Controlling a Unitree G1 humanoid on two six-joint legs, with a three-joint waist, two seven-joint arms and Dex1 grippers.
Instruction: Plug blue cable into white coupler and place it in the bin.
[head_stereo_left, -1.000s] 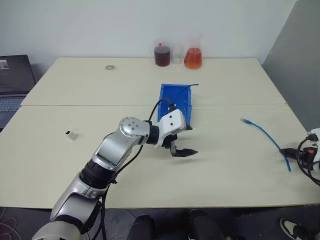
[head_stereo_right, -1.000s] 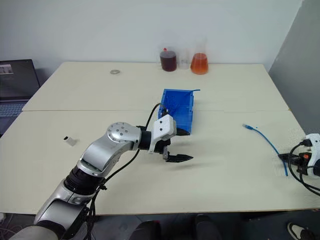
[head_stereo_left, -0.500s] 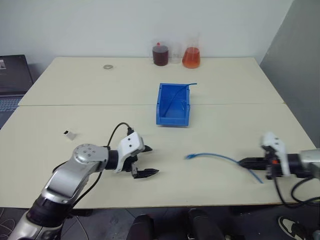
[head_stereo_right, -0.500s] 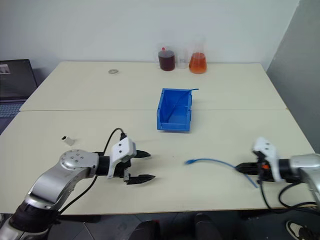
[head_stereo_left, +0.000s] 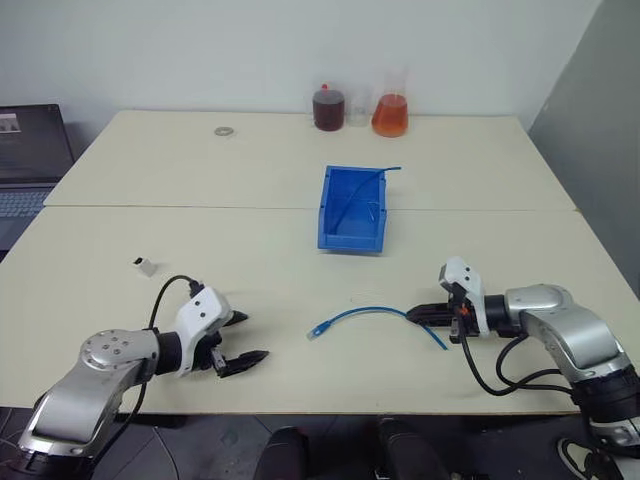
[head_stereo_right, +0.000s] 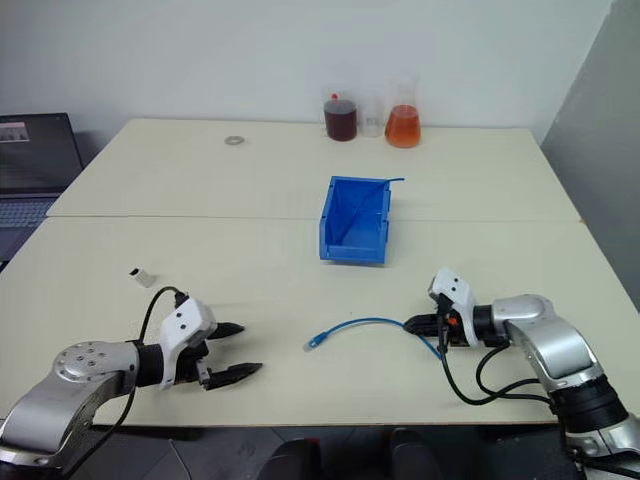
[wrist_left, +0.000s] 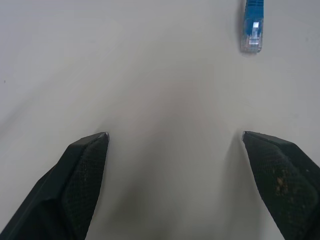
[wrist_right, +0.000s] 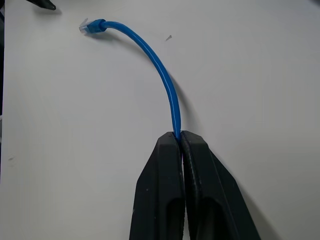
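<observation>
Holding blue cable (head_stereo_left: 385, 312) pinched in shut right hand (head_stereo_left: 428, 313), free plug trailing toward 9 o'clock on bench (head_stereo_left: 300, 270). Left hand (head_stereo_left: 238, 340) spread wide, empty. Next: left hand fetching free plug; white coupler (head_stereo_left: 146, 266), well apart at 10 o'clock; bin (head_stereo_left: 352, 208) waiting at 12.

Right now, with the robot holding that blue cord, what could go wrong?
The right end effector pinches the blue cable far from its free clear plug, so the floppy end may wobble when aimed. The white coupler sits loose well apart from the open left end effector and might skid if grabbed.
</observation>
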